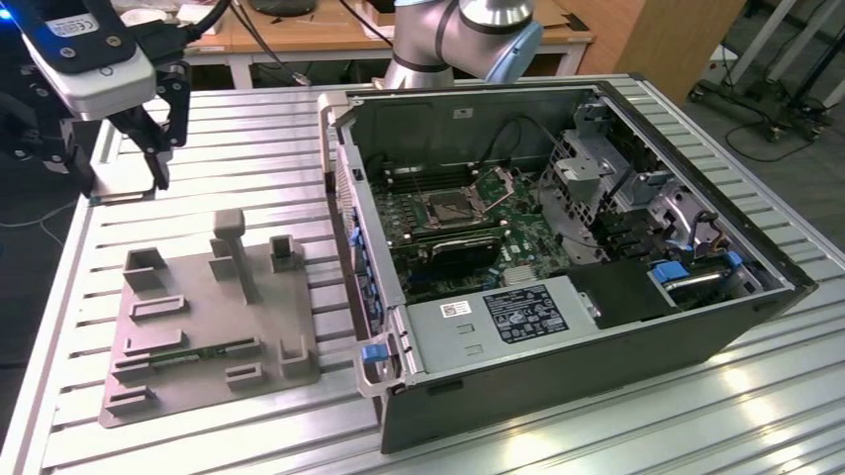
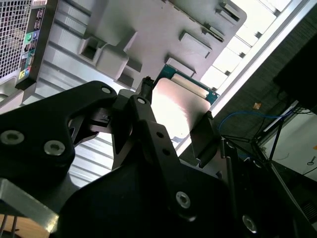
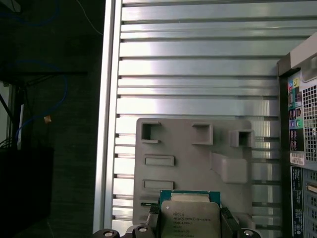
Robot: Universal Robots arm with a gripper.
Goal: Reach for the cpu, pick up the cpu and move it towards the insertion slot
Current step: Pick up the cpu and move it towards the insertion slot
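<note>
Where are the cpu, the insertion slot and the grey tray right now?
cpu [image 3: 190, 220], first wrist view, metal top.
insertion slot [image 1: 449, 209], exterior view, dark centre.
grey tray [image 1: 212, 317], exterior view, bare flat surface.

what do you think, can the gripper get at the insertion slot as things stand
Probably yes. The gripper, shut on the cpu, hangs at the exterior view's left of the computer case. The case's side is open, and the insertion slot faces up with its bracket raised and nothing over it.

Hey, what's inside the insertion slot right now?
Only a dark centre shows in the insertion slot, its bracket raised. The cpu is in the gripper. Contacts too small to tell.
</note>
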